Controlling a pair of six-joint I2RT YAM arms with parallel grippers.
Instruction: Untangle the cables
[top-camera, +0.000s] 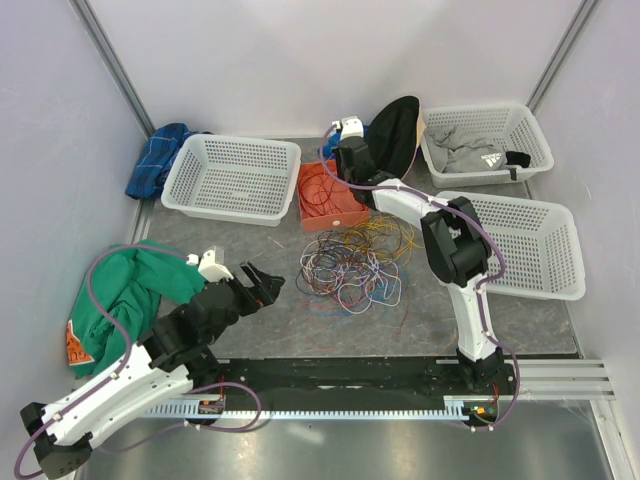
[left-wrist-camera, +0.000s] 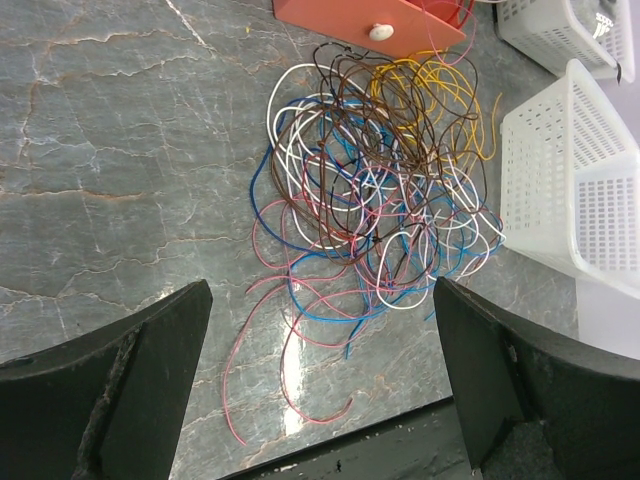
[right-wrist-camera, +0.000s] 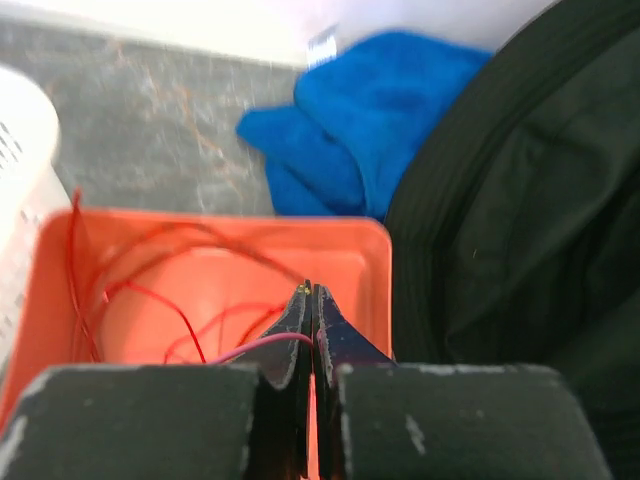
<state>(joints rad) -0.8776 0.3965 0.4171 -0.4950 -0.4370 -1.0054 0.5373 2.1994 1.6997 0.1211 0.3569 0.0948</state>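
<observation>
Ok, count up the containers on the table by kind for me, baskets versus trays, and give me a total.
White plastic baskets: 3 (back left, back right, right)
Orange tray: 1
Total: 4

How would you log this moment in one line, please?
left pincer: open, facing cable tangle | right pincer: shut on pink cable, over orange tray | red cables in tray

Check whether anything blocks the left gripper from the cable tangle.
Nothing visible does: only bare table lies between the open left gripper and the cables, whose loose strands trail toward it.
</observation>
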